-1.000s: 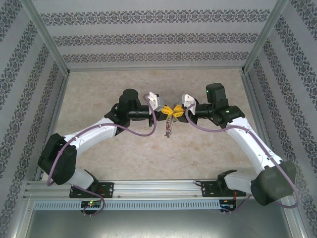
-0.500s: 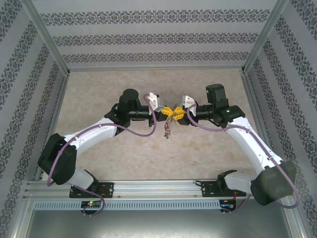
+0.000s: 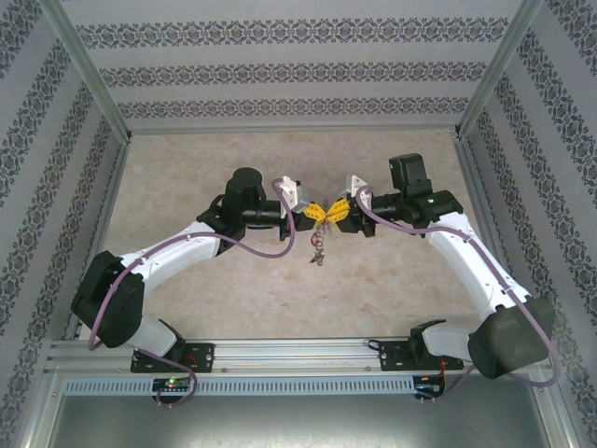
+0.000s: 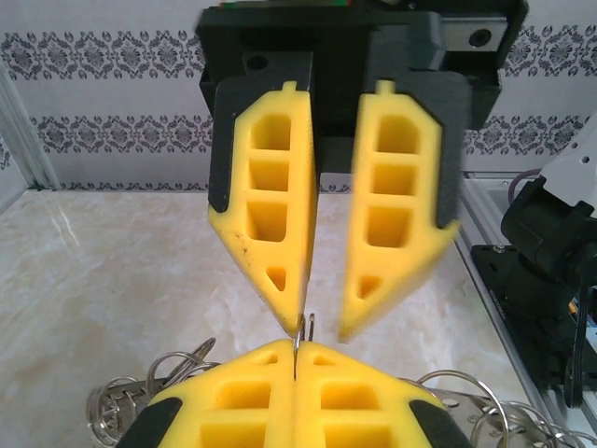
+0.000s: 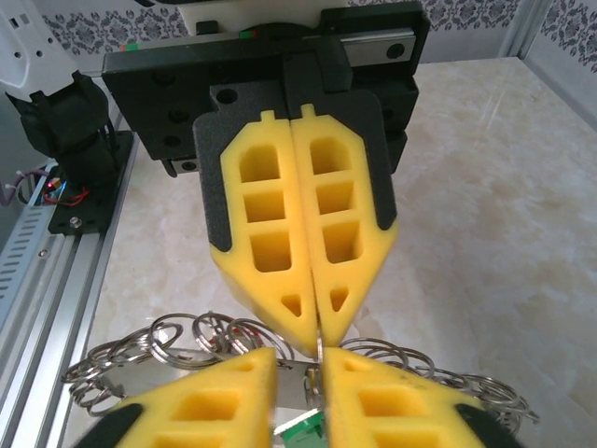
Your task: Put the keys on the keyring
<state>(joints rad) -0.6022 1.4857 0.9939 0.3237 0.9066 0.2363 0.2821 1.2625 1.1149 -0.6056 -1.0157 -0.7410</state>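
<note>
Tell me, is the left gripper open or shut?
Shut: the left gripper has its fingers pressed together full length, pinching a thin wire of the keyring at the tips.

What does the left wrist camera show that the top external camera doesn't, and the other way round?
Left wrist: close up, the left gripper is pinched on a thin wire loop of the keyring, and the right gripper facing it has its fingers slightly apart. Top external: the whole left arm and right arm reaching in from the rail, and the keyring's links dangling over the marbled table. Both: the two grippers tip to tip at the keyring.
</note>
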